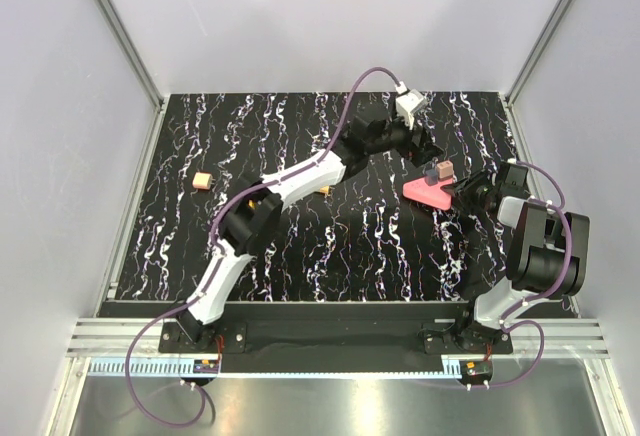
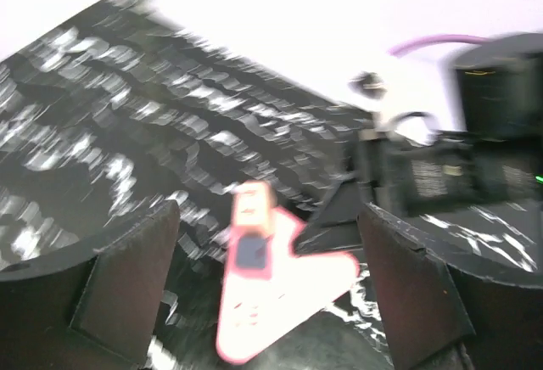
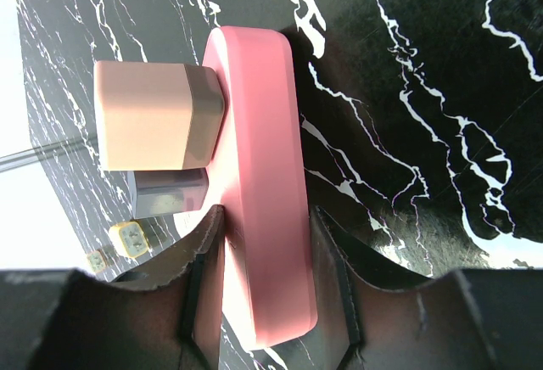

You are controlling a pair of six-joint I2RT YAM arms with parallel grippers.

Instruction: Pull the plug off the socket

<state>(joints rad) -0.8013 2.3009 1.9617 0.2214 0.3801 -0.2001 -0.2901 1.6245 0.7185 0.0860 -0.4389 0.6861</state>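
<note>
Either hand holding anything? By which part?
Right hand grips the pink socket by one end, fingers on either face, away from the beige plug. Left hand is open, holding nothing.

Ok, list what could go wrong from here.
The left gripper is open near the plug and its view is blurred; it may close off-centre. The right gripper pinches the socket at one end only; a pull could twist it loose.

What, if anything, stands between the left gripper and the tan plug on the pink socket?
Nothing visible does: the open left gripper faces the tan plug directly, while the right gripper clamps the pink socket by its body.
</note>
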